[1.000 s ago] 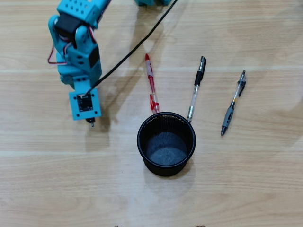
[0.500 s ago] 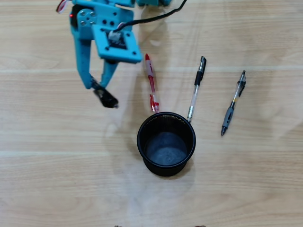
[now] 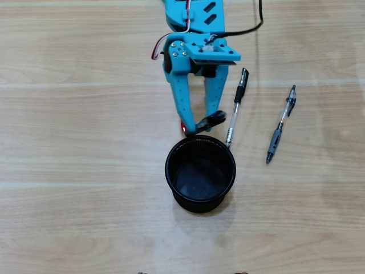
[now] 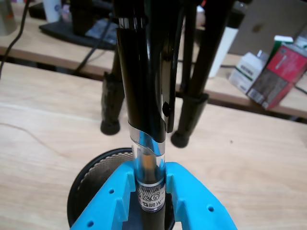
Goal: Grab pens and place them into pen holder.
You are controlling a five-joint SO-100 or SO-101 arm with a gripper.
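Observation:
My blue gripper is shut on a pen with a black cap and a clear barrel, just beyond the far rim of the black pen holder cup. In the wrist view the pen stands up between the blue jaws of my gripper, with the cup's rim below and to the left. Two more pens lie on the wooden table: a black-capped one right of the gripper, its tip close to the cup, and a grey-grip one farther right.
In the wrist view, black tripod legs stand on the table behind the cup. Boxes and other clutter sit on a far bench. The arm's cable runs off at the top of the overhead view.

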